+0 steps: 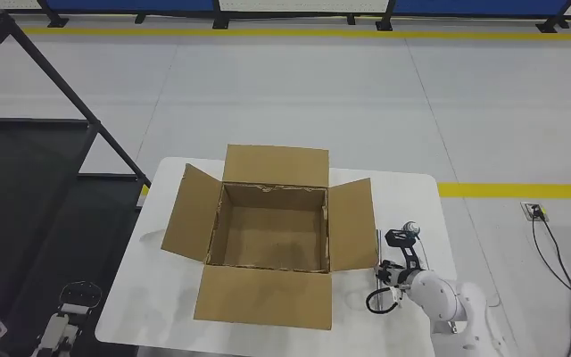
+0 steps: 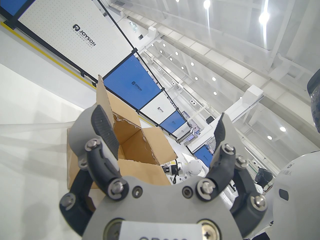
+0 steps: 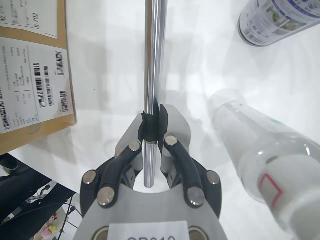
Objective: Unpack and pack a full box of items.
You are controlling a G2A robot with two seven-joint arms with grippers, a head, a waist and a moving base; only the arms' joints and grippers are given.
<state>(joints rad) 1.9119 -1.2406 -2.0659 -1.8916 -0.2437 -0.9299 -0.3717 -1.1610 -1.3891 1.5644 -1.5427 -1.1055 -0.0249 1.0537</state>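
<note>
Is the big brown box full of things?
No, seen from above, the open box shows just its bare cardboard bottom inside.

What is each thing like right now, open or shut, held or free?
cardboard box, open, flaps spread out, nothing seen inside.
metal rod, held by the right hand.
right hand, shut on the metal rod.
left hand, open, holding nothing.
clear bottle, cap on, not held.
spray can, not held.
</note>
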